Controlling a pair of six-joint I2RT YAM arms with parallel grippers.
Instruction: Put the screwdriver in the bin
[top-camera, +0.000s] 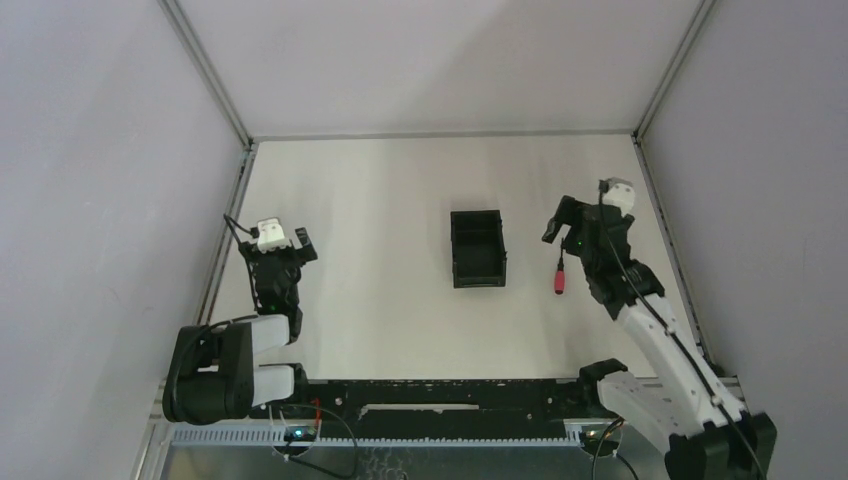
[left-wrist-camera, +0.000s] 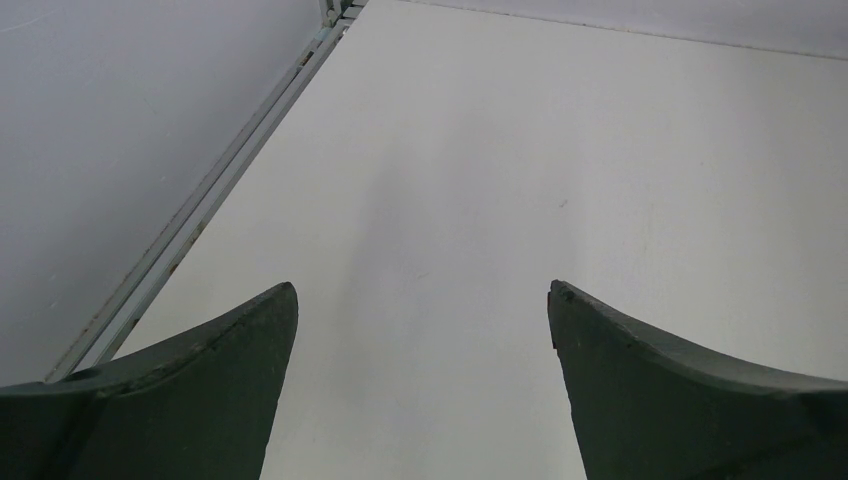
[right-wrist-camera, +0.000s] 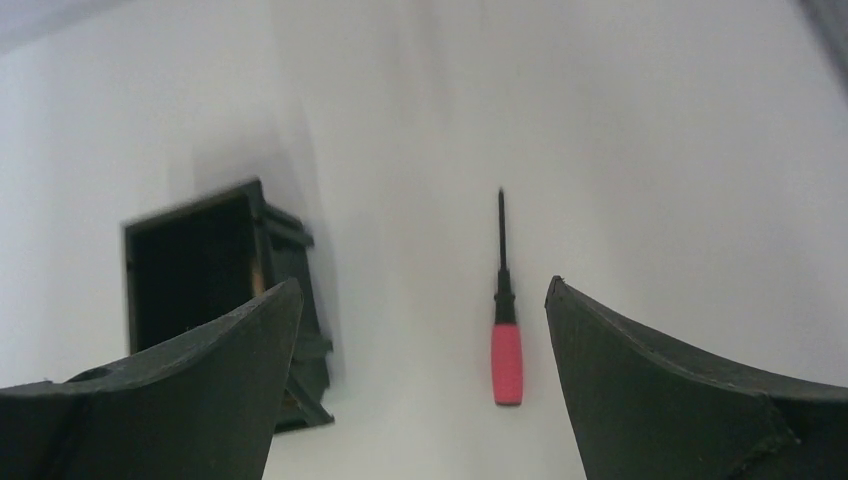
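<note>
**While the screwdriver lies on the table, both grippers stand wide**

Although the right gripper (top-camera: 568, 222) hangs close over the screwdriver (top-camera: 560, 277) in the right half of the top view, its jaws are spread wide and hold nothing. Its wrist view shows the same. The two dark fingers (right-wrist-camera: 200, 390) fill the lower corners of the frame, and the gripper (right-wrist-camera: 422, 285) has the screwdriver on white table between them. The screwdriver (right-wrist-camera: 507, 350) lies flat just right of centre in the lower part of that frame. Its red handle is nearest the bottom edge, and its thin dark shaft points toward the top. It touches neither finger.

The bin (top-camera: 455, 250) stands upright on the table (top-camera: 380, 200) near the centre of the top view. It is to the left of the screwdriver and apart from it, with bare surface between the two. In the right wrist view the bin (right-wrist-camera: 190, 270) sits at left of centre, its open top dark, and the left finger partly covers its lower edge.

At the left of the top view the left gripper (top-camera: 290, 250) is well apart from both bin and screwdriver. In its own wrist view, the left gripper (left-wrist-camera: 422, 290) shows fingers (left-wrist-camera: 210, 390) set wide, with plain table between them and the metal frame rail (left-wrist-camera: 200, 215) running up the left side.
</note>
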